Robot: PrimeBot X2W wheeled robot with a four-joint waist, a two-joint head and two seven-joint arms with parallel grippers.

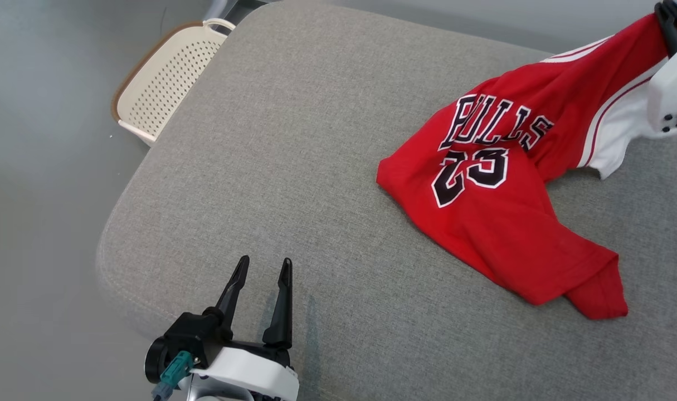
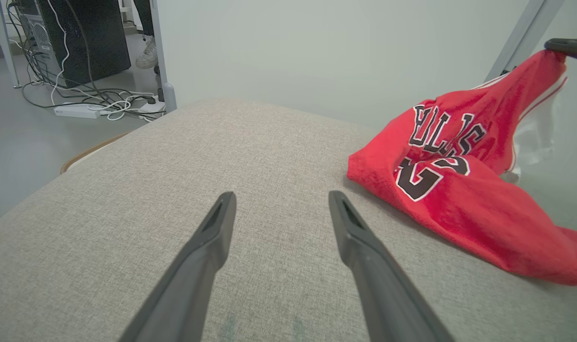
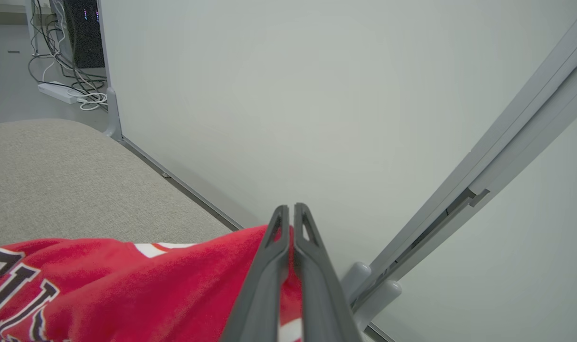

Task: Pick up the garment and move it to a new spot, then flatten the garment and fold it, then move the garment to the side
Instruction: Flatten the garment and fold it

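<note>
The garment (image 1: 500, 223), a red jersey with "BULLS" and "23" in black letters edged in white, lies on the right part of the grey upholstered cushion (image 1: 293, 167). Its lower hem and one corner rest crumpled on the fabric towards the robot. Its upper end, with white trim and stripes, is lifted off the cushion and drawn up towards the far right.

There the right tool (image 1: 671, 25) has its two dark fingers pressed together on a pinch of the red cloth at the garment's raised edge. In the right wrist view the fingers (image 3: 269, 266) meet with red fabric between and beside them, and the rest of the jersey hangs down and to that view's left. Behind them is a pale wall panel (image 3: 279, 95) with a grey metal post (image 3: 497, 171).

The left tool (image 1: 264, 263) is well apart from the garment, over the near left part of the cushion. Its fingers are spread wide with nothing between them. In the left wrist view the jersey lies off to the right of those fingers, not touching them.

Past the cushion's far left corner, a cream perforated basket (image 1: 165, 83) stands on the floor. Farther off there are cables (image 2: 103, 97), a dark computer case (image 2: 93, 38) and a shoe (image 2: 148, 54).
</note>
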